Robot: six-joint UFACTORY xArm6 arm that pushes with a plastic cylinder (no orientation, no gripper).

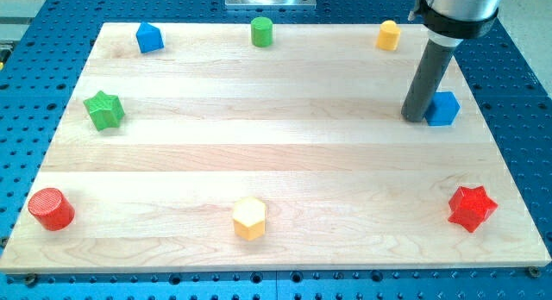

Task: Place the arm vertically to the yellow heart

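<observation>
Dark rod, no jaws fitted: nothing to open or close, and nothing held. My tip (415, 118) rests on the wooden board (285, 153) near its right edge, touching or just beside the left face of a blue block (445, 109); contact cannot be confirmed. The rod stands nearly upright, leaning slightly to the view's right as it rises into the grey and black arm housing (460, 9) at the view's top right.

Yellow heart (388, 34) sits near the board's top edge, above and slightly left of my tip, apart from it; its shape is not clearly made out.

Other items: green cylinder (261, 31) at top centre, blue house-shaped block (149, 38) at top left, green star (104, 109) at left, red cylinder (51, 209) at bottom left, yellow hexagon (249, 218) at bottom centre, red star (472, 207) at bottom right.
</observation>
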